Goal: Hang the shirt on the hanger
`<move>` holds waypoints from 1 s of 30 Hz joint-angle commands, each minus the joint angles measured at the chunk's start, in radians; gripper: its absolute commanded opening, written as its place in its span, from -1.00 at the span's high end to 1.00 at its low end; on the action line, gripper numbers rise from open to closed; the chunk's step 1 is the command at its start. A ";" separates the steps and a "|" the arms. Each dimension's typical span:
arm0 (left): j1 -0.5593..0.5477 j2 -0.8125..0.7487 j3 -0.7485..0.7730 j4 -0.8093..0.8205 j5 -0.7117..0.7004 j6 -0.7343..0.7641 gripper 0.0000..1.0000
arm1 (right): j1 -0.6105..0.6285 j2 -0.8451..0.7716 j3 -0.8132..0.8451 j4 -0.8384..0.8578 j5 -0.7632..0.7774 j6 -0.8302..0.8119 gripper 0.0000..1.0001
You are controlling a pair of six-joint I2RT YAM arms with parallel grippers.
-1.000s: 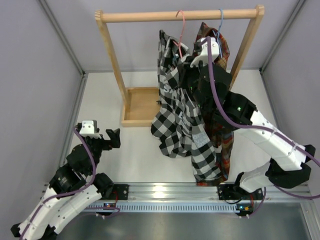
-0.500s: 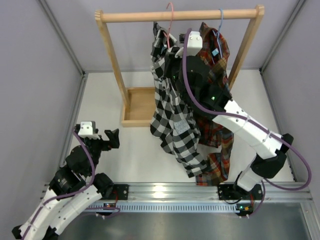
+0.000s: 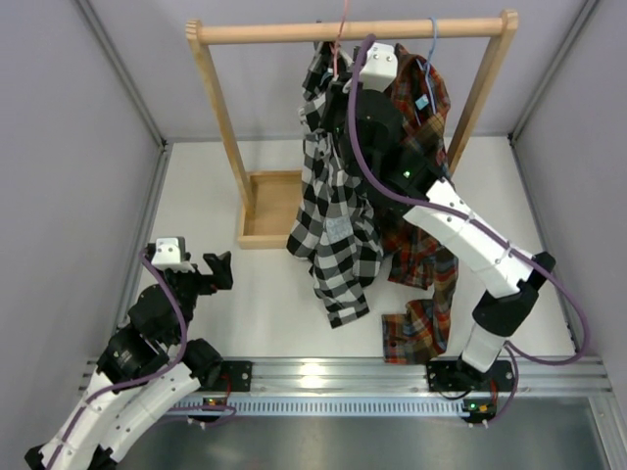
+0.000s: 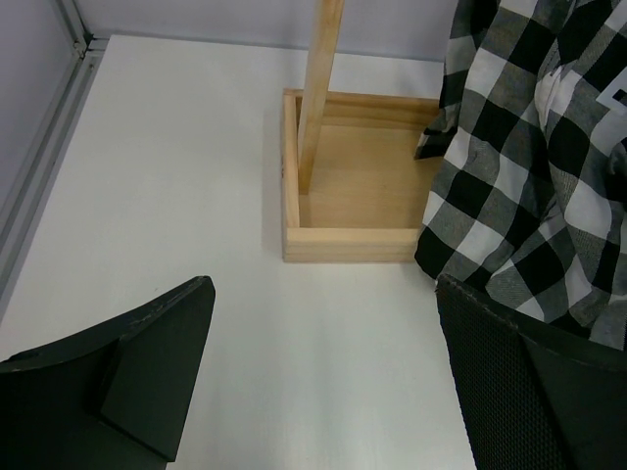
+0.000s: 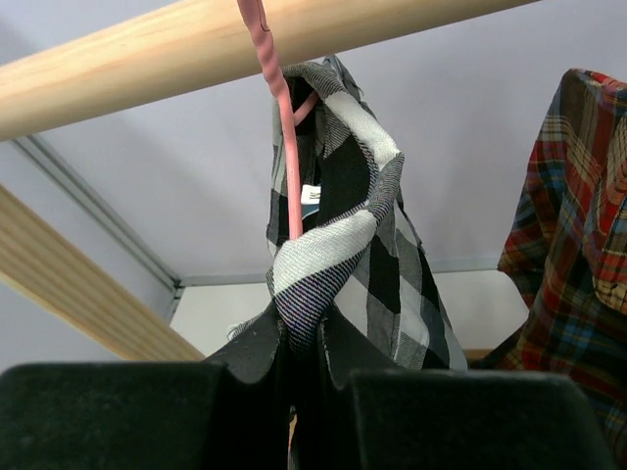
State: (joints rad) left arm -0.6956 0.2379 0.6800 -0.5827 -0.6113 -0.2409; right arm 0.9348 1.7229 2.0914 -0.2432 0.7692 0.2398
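Note:
The black-and-white check shirt hangs from the pink hanger, whose hook reaches the wooden rail. In the right wrist view the pink hook crosses the rail. My right gripper is shut on the shirt's collar fabric by the hanger neck; it shows high under the rail in the top view. My left gripper is open and empty, low at the left; its view shows the shirt's hem to the right.
A red, orange and blue plaid shirt hangs on a light blue hanger right of the check shirt. The rack's wooden base tray and upright post stand at the left of the shirts. Grey walls enclose the white table.
My right arm has moved the check shirt and pink hanger back and left, at the same height. The shirt's hem moved back from the front. The left arm stayed put.

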 commanded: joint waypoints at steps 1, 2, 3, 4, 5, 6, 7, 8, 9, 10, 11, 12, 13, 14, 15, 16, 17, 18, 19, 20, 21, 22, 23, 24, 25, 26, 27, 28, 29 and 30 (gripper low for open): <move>0.011 0.000 -0.007 0.053 0.012 -0.014 -0.96 | -0.043 0.007 0.041 0.033 -0.039 0.032 1.00; 0.013 0.001 -0.008 0.057 0.016 -0.014 -0.96 | -0.059 0.009 0.035 0.027 -0.056 0.048 1.00; 0.013 0.006 -0.008 0.055 0.019 -0.014 -0.96 | -0.065 0.006 0.019 0.024 -0.065 0.055 1.00; 0.015 0.006 -0.008 0.055 0.021 -0.012 -0.96 | -0.067 0.003 0.009 0.018 -0.068 0.059 1.00; 0.016 0.006 -0.008 0.055 0.024 -0.012 -0.96 | -0.068 -0.003 -0.004 0.016 -0.073 0.061 1.00; 0.019 0.006 -0.007 0.057 0.024 -0.012 -0.96 | -0.068 -0.009 -0.026 0.018 -0.079 0.064 1.00; 0.021 0.006 -0.008 0.055 0.025 -0.011 -0.96 | -0.067 -0.014 -0.042 0.019 -0.082 0.067 1.00; 0.024 0.005 -0.007 0.055 0.024 -0.011 -0.96 | -0.068 -0.028 -0.054 0.024 -0.084 0.073 1.00; 0.028 0.006 -0.008 0.055 0.025 -0.011 -0.96 | -0.067 -0.035 -0.092 0.033 -0.084 0.076 1.00; 0.031 0.008 -0.008 0.055 0.027 -0.012 -0.96 | -0.068 -0.043 -0.111 0.044 -0.085 0.078 1.00; 0.034 0.006 -0.008 0.055 0.027 -0.012 -0.96 | -0.065 -0.055 -0.125 0.050 -0.085 0.085 1.00; 0.041 0.006 -0.007 0.057 0.027 -0.012 -0.96 | -0.067 -0.060 -0.148 0.051 -0.082 0.093 1.00; 0.045 0.006 -0.005 0.054 0.027 -0.012 -0.96 | -0.067 -0.066 -0.160 0.053 -0.082 0.098 1.00; 0.047 0.008 -0.007 0.055 0.027 -0.012 -0.96 | -0.062 -0.077 -0.184 0.064 -0.088 0.104 1.00; 0.051 0.008 -0.007 0.055 0.030 -0.012 -0.96 | -0.063 -0.080 -0.194 0.067 -0.090 0.110 1.00; 0.054 0.009 -0.005 0.055 0.033 -0.012 -0.96 | -0.062 -0.086 -0.203 0.065 -0.087 0.115 1.00; 0.056 0.009 -0.007 0.055 0.035 -0.011 -0.96 | -0.056 -0.095 -0.212 0.071 -0.087 0.119 1.00; 0.057 0.011 -0.007 0.055 0.036 -0.012 -0.96 | -0.054 -0.101 -0.231 0.080 -0.085 0.121 1.00; 0.061 0.011 -0.007 0.055 0.036 -0.012 -0.96 | -0.048 -0.111 -0.238 0.088 -0.085 0.122 1.00; 0.061 0.011 -0.007 0.055 0.036 -0.012 -0.96 | -0.047 -0.115 -0.246 0.093 -0.085 0.124 0.97; 0.061 0.011 -0.007 0.055 0.033 -0.012 -0.96 | -0.045 -0.121 -0.257 0.096 -0.087 0.127 0.87; 0.062 0.009 -0.005 0.055 0.031 -0.014 -0.96 | -0.042 -0.132 -0.264 0.099 -0.091 0.125 0.71; 0.062 0.011 -0.005 0.053 0.031 -0.014 -0.96 | -0.041 -0.143 -0.277 0.102 -0.091 0.125 0.64; 0.067 0.011 -0.007 0.055 0.030 -0.014 -0.96 | -0.040 -0.152 -0.283 0.105 -0.094 0.127 0.56; 0.068 0.012 -0.005 0.053 0.028 -0.014 -0.96 | -0.039 -0.173 -0.289 0.108 -0.097 0.125 0.33; 0.071 0.014 -0.007 0.055 0.028 -0.014 -0.96 | -0.039 -0.186 -0.301 0.108 -0.106 0.124 0.24; 0.077 0.018 -0.005 0.055 0.030 -0.012 -0.96 | -0.037 -0.198 -0.307 0.108 -0.108 0.124 0.17; 0.080 0.020 -0.005 0.055 0.030 -0.014 -0.96 | -0.037 -0.227 -0.315 0.108 -0.113 0.121 0.09; 0.091 0.023 -0.004 0.053 0.030 -0.014 -0.96 | -0.037 -0.241 -0.333 0.108 -0.117 0.119 0.08; 0.096 0.024 -0.003 0.057 0.031 -0.014 -0.96 | -0.037 -0.256 -0.343 0.108 -0.123 0.116 0.08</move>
State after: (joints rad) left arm -0.6186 0.2459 0.6785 -0.5823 -0.5877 -0.2420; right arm 0.8894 1.5620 1.7638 -0.2016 0.6693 0.3531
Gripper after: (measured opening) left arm 0.982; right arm 0.456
